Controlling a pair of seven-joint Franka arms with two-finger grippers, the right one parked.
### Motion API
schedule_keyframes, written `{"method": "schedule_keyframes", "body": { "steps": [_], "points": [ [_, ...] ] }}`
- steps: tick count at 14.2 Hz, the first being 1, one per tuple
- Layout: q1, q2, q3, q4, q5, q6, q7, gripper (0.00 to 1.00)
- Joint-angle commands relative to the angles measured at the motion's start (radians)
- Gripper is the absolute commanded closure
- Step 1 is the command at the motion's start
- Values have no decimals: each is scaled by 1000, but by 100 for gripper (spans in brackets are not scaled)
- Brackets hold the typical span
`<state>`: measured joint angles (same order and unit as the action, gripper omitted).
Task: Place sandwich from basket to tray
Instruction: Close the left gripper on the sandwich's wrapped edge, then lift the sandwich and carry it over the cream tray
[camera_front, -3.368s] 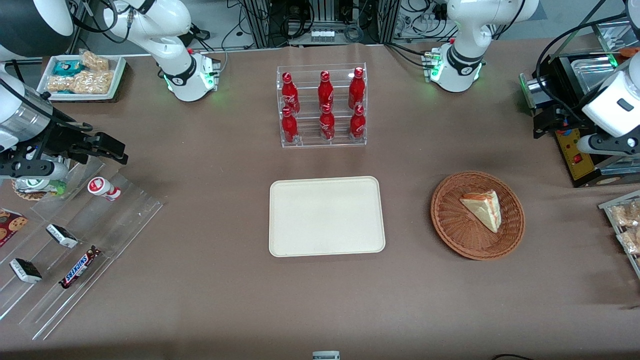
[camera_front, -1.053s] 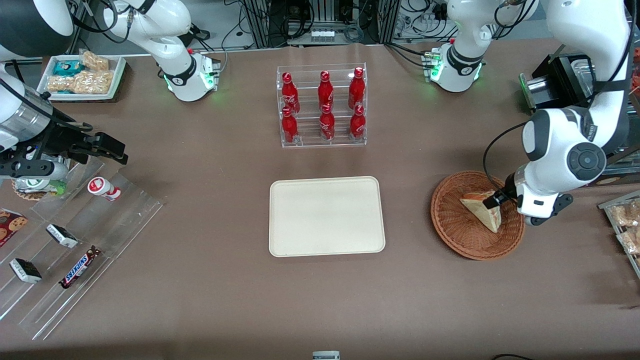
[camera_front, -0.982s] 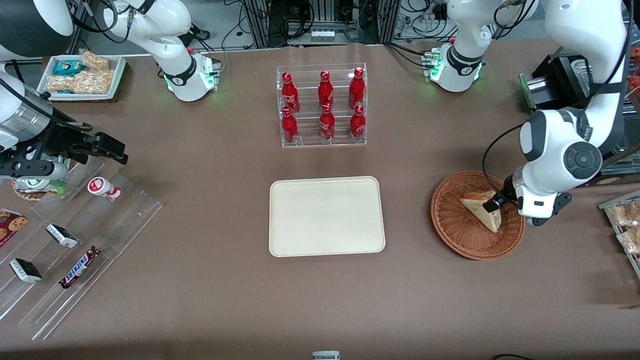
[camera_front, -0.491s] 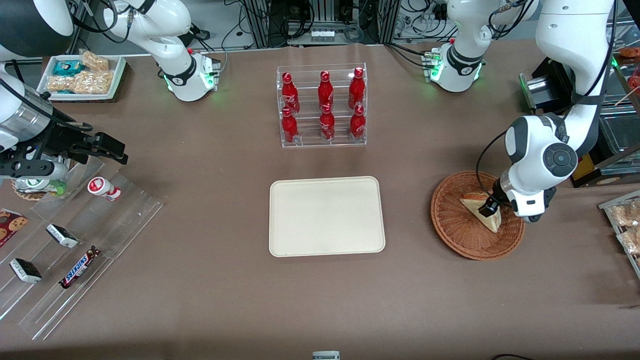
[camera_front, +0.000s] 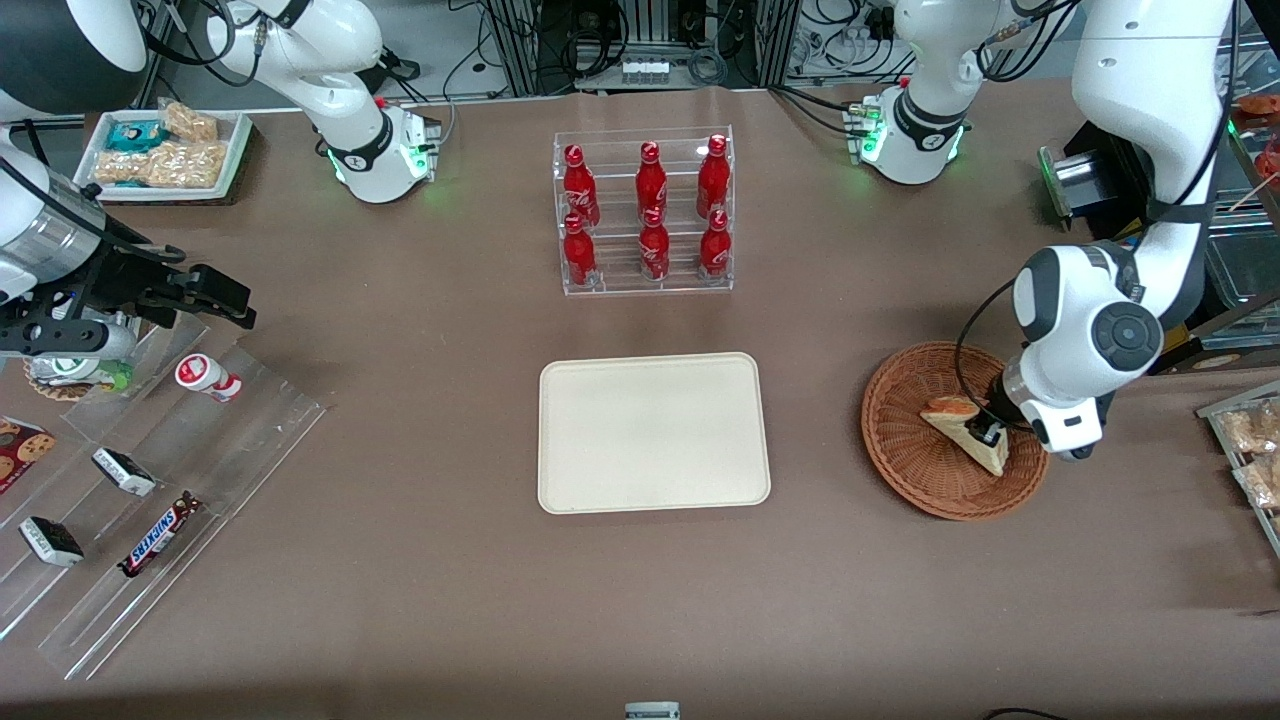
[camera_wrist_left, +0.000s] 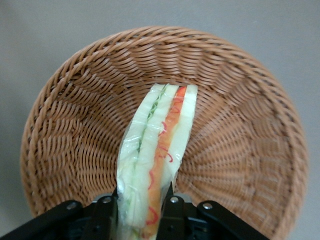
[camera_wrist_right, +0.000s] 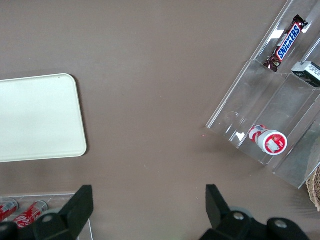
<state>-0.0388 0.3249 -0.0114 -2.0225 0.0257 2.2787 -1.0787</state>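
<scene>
The sandwich (camera_front: 962, 428), a pale bread wedge with orange-red filling, stands on edge in the round wicker basket (camera_front: 905, 440) toward the working arm's end of the table. It also shows in the left wrist view (camera_wrist_left: 159, 150), inside the basket (camera_wrist_left: 75, 130). My left gripper (camera_front: 985, 430) reaches down into the basket and its two fingers press on both flat sides of the sandwich; in the left wrist view the gripper (camera_wrist_left: 140, 207) is shut on it. The cream tray (camera_front: 654, 432) lies bare at the table's middle, and its corner shows in the right wrist view (camera_wrist_right: 35, 117).
A clear rack of red bottles (camera_front: 645, 212) stands farther from the front camera than the tray. Acrylic steps with snack bars (camera_front: 150, 490) and a white snack tray (camera_front: 165, 150) lie toward the parked arm's end. A black appliance (camera_front: 1120, 180) stands near the basket.
The left arm came in over the basket and lowered onto the sandwich. The sandwich stayed in much the same pose in the basket, now between the fingers.
</scene>
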Motion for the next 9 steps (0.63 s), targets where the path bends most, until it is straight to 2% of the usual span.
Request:
{"method": "schedule_keyframes", "body": {
  "steps": [1,3,5,9],
  "points": [
    [-96,19,-4,213,0,-245,-26,94],
    [-179,22,-4,255,-6,-301,-14,94],
    [-277,29,-7,269,-10,-286,35,94],
    [-441,146,-22,401,-12,-243,112,91]
  ]
}}
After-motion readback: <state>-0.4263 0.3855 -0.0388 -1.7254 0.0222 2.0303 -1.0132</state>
